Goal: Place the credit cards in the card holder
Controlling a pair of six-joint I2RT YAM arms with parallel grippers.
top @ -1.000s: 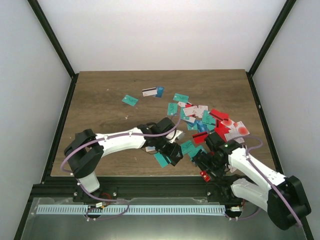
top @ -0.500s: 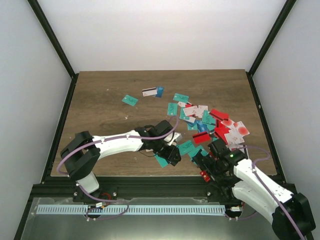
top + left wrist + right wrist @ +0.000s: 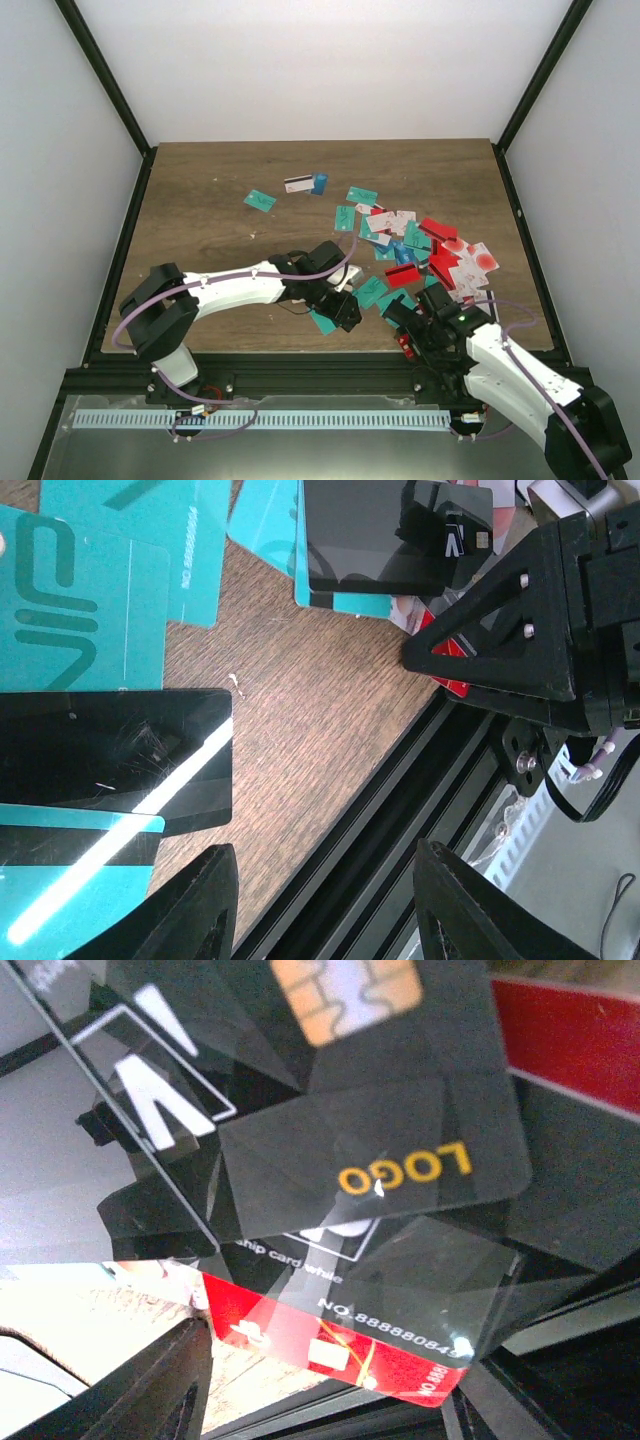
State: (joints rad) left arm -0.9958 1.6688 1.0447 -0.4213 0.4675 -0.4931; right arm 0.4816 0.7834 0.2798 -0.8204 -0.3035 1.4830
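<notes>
Credit cards lie scattered right of the table's middle (image 3: 400, 235), in teal, red, white, black and blue. My left gripper (image 3: 342, 308) is open and empty, low over teal cards (image 3: 90, 620) and a black card (image 3: 110, 760) near the table's front edge. My right gripper (image 3: 410, 338) is open at the front edge, facing the left one. Close under it lie a black card with a chip (image 3: 370, 1110) and a red card (image 3: 340, 1340), the red one between its fingers (image 3: 165, 1380). I cannot make out the tan card holder in any view.
The black frame rail (image 3: 300, 362) runs along the table's front edge just below both grippers. The right gripper's body (image 3: 540, 610) is close to the left gripper. Three stray cards (image 3: 300, 185) lie further back. Dark posts stand at the table's sides.
The right gripper has shifted slightly nearer the front edge. The left arm's elbow has dropped; its gripper stays over the same cards.
</notes>
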